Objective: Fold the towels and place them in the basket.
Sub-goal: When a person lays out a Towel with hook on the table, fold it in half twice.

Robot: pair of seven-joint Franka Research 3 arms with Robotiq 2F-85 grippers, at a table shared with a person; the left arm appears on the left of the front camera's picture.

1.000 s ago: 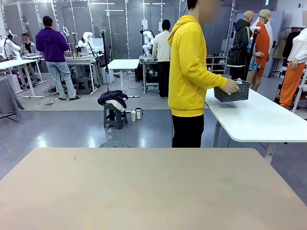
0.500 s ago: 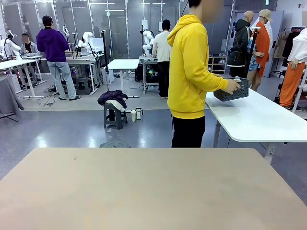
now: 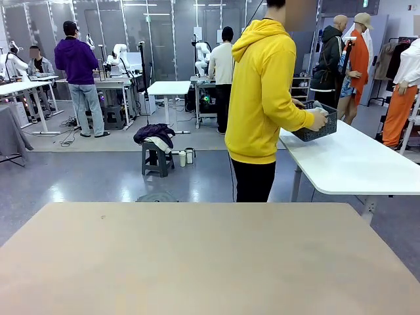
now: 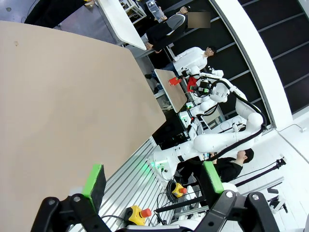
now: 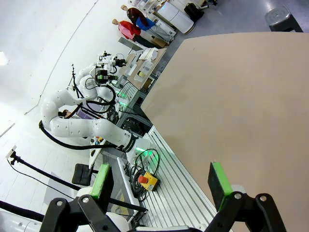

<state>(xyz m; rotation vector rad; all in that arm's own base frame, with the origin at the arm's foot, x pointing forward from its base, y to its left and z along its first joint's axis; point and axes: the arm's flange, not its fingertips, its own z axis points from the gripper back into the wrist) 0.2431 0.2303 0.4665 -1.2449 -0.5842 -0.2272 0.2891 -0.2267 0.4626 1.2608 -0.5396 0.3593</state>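
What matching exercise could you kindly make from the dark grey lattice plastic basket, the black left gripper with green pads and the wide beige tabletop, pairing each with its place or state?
Things:
1. dark grey lattice plastic basket
2. left gripper
3. wide beige tabletop

Places or states:
A. open, holding nothing
B. nearest the front camera
C. in the person's hand, at the white side table

Pairs: 1-C, 2-A, 3-B
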